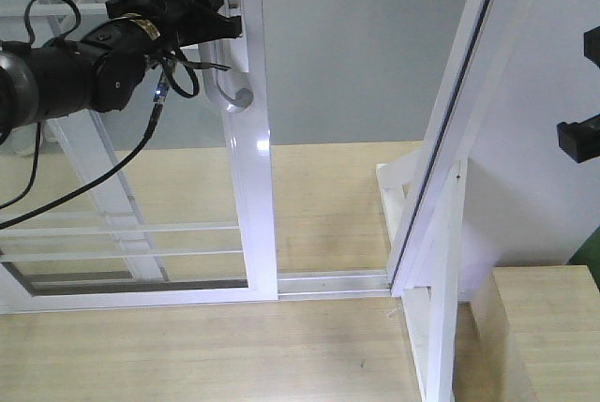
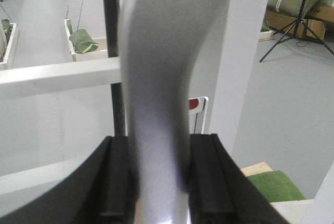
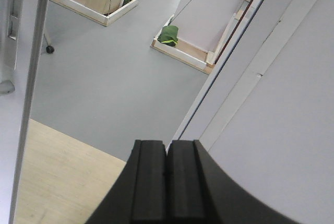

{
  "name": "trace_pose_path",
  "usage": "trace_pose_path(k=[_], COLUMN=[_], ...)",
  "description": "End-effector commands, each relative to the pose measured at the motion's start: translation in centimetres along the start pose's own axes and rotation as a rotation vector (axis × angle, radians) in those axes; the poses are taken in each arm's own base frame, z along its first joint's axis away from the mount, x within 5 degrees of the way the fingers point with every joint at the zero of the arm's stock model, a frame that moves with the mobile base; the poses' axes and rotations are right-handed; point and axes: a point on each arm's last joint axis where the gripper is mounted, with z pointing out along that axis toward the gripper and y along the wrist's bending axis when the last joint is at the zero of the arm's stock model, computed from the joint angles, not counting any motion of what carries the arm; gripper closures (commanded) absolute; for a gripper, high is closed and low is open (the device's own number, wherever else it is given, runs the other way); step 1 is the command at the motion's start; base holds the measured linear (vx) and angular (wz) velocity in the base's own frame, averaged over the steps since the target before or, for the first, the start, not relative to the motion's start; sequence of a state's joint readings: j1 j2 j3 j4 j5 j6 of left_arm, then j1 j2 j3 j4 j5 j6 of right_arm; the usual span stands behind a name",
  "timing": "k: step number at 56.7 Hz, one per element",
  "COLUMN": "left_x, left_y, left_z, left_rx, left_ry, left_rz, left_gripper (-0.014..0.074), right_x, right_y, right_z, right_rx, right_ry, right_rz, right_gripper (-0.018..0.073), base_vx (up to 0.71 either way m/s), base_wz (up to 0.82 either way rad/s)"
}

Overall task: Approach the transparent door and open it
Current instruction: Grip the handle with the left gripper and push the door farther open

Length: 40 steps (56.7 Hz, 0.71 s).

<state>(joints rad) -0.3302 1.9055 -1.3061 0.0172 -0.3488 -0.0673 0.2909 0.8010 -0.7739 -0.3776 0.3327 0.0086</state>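
The transparent door (image 1: pixel 251 186) stands at the left of the front view, a glass panel in a white frame with thin horizontal bars. Its curved grey handle (image 1: pixel 228 83) runs down the right stile beside a lock plate. My left gripper (image 1: pixel 225 25) is shut on the upper part of that handle. In the left wrist view the grey handle (image 2: pixel 156 93) fills the gap between the black fingers (image 2: pixel 117 177), and the gripper (image 2: pixel 159 148) presses it from both sides. My right gripper (image 3: pixel 167 153) is shut on nothing, held off to the right beside a white panel. The door's stile (image 3: pixel 28 88) shows at the far left there.
A gap lies between the door's stile and the slanted white frame post (image 1: pixel 469 111) on the right. The floor track (image 1: pixel 328 282) runs across that gap. A light wooden block (image 1: pixel 548 327) sits at the lower right. Beyond the opening is grey floor, with a green bag (image 3: pixel 169 35) in a tray.
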Motion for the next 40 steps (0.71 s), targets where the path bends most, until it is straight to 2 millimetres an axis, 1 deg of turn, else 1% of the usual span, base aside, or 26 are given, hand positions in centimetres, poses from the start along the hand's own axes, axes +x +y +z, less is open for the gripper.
trace_pose_path(k=[1,10,19,25,31,40], left_x=[-5.2,-5.2,-5.0,-5.1,-5.4,-5.6], left_y=[0.4,1.5,1.6,2.0,3.2,5.7], left_z=[-2.3,-3.5,-4.8,-5.3,-5.7,-6.1], left_rx=[-0.007,-0.034,-0.042,-0.054,-0.084,-0.152], left_ry=[-0.19,-0.183,-0.176,-0.176,-0.183,-0.188], left_rz=[-0.005,0.014,0.049,0.049,0.047,0.025], left_gripper=[0.0596,0.0596,0.0596,0.0596,0.0596,0.0596], right_x=[-1.7,-1.7,-1.7,-1.7,-1.7,-1.7], right_y=[-0.6,-0.6,-0.5,-0.5,-0.5,-0.5], right_z=[-0.6,-0.6,-0.6,-0.6,-0.6,-0.6], right_rx=[0.023,0.023,0.023,0.023,0.022,0.022], right_ry=[-0.109,-0.11,-0.112,-0.112,-0.112,-0.112], right_rz=[-0.011,-0.011,-0.01,-0.005,-0.003,-0.001], right_gripper=[0.0564,0.0564,0.0564,0.0564,0.0564,0.0564], base_vx=[0.0,0.0,0.0,0.0,0.0,0.0], base_wz=[0.0,0.0,0.0,0.0,0.0,0.0])
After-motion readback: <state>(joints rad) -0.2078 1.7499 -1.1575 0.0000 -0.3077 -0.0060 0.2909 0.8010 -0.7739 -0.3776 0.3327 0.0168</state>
